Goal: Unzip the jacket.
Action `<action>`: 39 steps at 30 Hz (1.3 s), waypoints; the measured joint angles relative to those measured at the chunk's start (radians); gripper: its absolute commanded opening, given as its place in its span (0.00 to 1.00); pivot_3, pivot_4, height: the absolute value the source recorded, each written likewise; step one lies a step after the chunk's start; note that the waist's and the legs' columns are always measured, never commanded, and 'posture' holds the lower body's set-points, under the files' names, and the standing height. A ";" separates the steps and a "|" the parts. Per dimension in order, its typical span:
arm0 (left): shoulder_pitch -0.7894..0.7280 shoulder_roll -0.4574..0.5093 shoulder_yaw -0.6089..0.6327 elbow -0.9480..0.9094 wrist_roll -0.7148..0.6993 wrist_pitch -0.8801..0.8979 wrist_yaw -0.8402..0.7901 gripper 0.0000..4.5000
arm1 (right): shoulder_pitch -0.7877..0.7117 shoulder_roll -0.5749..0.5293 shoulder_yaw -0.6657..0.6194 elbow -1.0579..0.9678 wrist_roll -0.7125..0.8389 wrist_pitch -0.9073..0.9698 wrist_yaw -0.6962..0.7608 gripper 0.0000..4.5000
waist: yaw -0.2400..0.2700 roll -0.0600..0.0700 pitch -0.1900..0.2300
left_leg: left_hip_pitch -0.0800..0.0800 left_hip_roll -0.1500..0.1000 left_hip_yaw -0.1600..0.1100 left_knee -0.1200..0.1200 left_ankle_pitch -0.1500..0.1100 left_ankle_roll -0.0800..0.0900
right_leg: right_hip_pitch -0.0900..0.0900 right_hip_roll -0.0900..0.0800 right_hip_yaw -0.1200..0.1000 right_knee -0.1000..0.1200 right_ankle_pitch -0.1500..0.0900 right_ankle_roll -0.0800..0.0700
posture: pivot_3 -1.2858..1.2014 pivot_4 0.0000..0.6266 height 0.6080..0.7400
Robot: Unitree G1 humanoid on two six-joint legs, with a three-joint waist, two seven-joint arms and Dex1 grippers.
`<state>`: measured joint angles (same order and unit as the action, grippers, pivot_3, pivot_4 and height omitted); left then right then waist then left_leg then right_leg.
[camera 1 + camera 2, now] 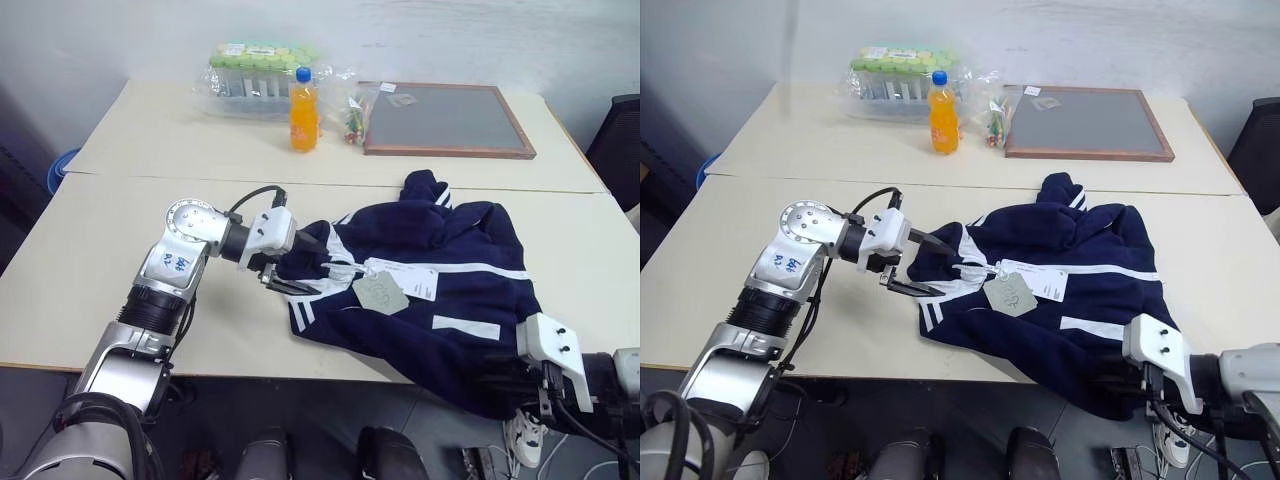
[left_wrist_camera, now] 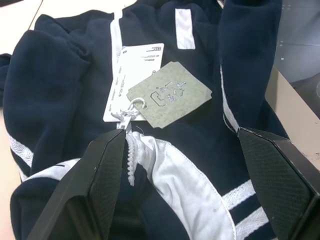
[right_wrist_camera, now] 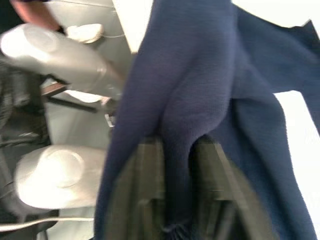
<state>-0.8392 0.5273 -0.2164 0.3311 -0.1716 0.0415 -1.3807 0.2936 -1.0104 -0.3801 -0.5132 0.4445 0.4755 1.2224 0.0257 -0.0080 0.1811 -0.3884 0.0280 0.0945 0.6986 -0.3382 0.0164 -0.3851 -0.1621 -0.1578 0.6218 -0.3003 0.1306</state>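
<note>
**Zipper pull ahead of the left fingers; near sleeve pinched by the right**

Head views: the jacket [image 1: 420, 290] lies crumpled on the near table [image 1: 90, 280], its near sleeve hanging over the front rim. The left gripper [image 1: 285, 265] stands spread at the collar end, straddling cloth without pinching it. The zipper line runs from there rightward across the jacket, well behind the right gripper [image 1: 1130, 385] at the overhanging sleeve, so the left arm is the nearer to the pull.

Left wrist view: the zipper pull [image 2: 125, 117], carrying paper hang tags [image 2: 150, 85], sits just beyond the left-hand finger [image 2: 97, 182].

Right wrist view: the fingers [image 3: 145, 185] are closed on a fold of navy cloth.
</note>
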 measured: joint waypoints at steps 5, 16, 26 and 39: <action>-0.008 0.000 0.000 0.008 0.004 -0.012 -0.003 0.83 | -0.017 -0.001 -0.011 0.000 0.004 0.002 -0.013 0.76 | 0.002 0.000 0.000 | 0.000 0.000 0.000 0.000 0.000 0.000 | 0.001 0.000 -0.001 0.000 0.000 0.000 | 0.52 0.24 1.00; -0.072 -0.015 0.004 0.118 0.026 -0.057 0.014 0.83 | -0.400 -0.062 0.066 0.046 0.049 0.001 -0.049 0.76 | -0.002 0.000 0.000 | 0.000 0.000 0.000 0.000 0.000 0.000 | 0.000 0.000 -0.001 -0.001 0.000 0.000 | 0.52 0.24 1.00; -0.134 -0.062 0.002 0.231 0.057 -0.119 0.027 0.83 | -0.504 0.121 0.530 0.237 -0.543 -0.457 -0.350 0.76 | -0.003 0.000 0.000 | -0.007 -0.001 0.002 0.000 0.000 0.000 | -0.007 -0.001 -0.001 0.001 0.000 0.000 | 0.52 0.24 1.00; -0.137 -0.078 0.002 0.236 0.063 -0.135 0.026 0.83 | -0.556 0.283 0.526 0.284 -0.581 -0.488 -0.472 0.76 | -0.003 0.000 0.000 | -0.007 -0.001 0.002 0.000 0.000 0.000 | -0.007 0.000 -0.001 0.001 0.000 0.000 | 0.52 0.24 1.00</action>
<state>-0.9757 0.4491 -0.2144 0.5671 -0.1086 -0.0939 -1.3546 -0.2624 -0.7276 0.1462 -0.2288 -0.1366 -0.0125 0.7500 0.0230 -0.0080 0.1810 -0.3956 0.0271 0.0962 0.6991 -0.3382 0.0165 -0.3920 -0.1624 -0.1586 0.6229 -0.3002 0.1307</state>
